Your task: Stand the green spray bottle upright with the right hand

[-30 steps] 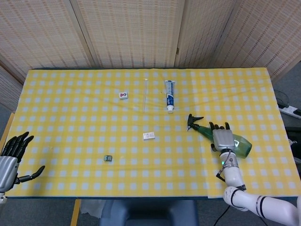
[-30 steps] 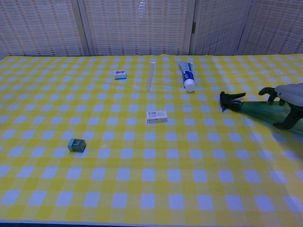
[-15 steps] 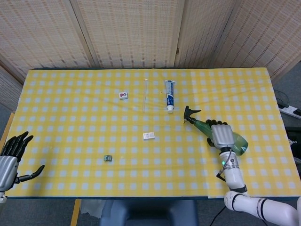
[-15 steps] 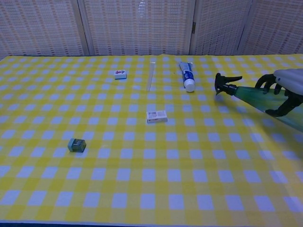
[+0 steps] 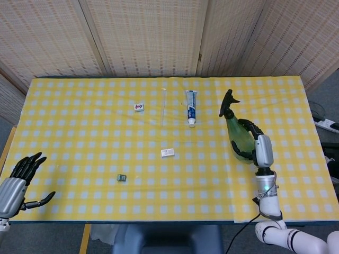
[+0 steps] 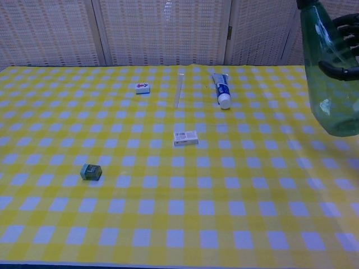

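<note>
**Green bottle up off the cloth, right side**

While the right hand [image 5: 261, 151] is gripping the green spray bottle [image 5: 239, 136] around its body, the bottle is being held nearly upright over the right part of the tabletop [image 5: 95, 137], black spray head on top and leaning a bit toward the far edge. From the chest view the bottle [image 6: 331, 73] is filling the upper right corner, its top cut off by the frame, with dark fingers [image 6: 336, 72] wrapping around it. Can't really tell whether its base is touching the checkered cloth or hanging just above it.

Over at the near left corner, the left hand [image 5: 16, 180] is sitting with its fingers spread and nothing in them.

Other stuff lying around: a toothpaste tube [image 5: 190, 107] near the far middle, a thin clear stick [image 5: 163, 106] just beside it, a small tile with a red mark [image 5: 139, 107], a little white box [image 5: 168, 153] in the middle, and a small greenish cube [image 5: 122, 178] closer to the near edge.
</note>
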You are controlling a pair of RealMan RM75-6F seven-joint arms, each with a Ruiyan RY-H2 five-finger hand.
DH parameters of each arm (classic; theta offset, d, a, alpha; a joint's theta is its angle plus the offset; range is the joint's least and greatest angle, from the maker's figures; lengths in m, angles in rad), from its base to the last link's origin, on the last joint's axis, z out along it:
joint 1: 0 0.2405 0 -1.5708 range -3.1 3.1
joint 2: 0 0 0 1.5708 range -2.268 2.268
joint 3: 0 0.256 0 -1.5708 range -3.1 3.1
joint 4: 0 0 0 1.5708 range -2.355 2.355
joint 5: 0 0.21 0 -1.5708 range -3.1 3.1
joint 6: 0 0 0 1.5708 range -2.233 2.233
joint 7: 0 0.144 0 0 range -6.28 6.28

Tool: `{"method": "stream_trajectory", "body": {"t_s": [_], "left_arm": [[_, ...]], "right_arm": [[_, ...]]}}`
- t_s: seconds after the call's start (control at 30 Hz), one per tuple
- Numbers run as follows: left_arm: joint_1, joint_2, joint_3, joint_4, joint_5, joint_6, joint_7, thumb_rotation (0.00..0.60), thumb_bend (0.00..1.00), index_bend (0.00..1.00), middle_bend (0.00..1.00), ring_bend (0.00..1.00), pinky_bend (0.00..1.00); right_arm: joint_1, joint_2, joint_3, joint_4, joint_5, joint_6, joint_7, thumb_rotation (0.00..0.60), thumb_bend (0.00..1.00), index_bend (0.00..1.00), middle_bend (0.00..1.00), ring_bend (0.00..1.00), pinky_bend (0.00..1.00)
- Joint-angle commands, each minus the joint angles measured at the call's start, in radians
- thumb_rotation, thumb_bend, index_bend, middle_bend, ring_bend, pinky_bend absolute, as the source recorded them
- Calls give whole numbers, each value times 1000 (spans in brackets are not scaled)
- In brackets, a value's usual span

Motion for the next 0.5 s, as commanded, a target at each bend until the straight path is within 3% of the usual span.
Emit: {"method": "stream_trajectory", "body": {"t_s": [0.03,0.2,0.5], "left_arm": [[-7,13,8,-2,-12,-21,-20,261,280,3,2,17,0],[-7,22,13,-3,-14,-24,-36,258,281,4,0,17,0],[6,32,19,-6,-11,-2,-50,258,281,4,0,17,0]], "right_arm": [[-38,-120,-29,260,-154,51,420,600,392,586,615,620,447],[-35,-182,-44,400,-171,27,588,600,391,586,615,613,447],[-33,-261,-83,568,-197,-17,672,600,392,586,613,609,446]]}}
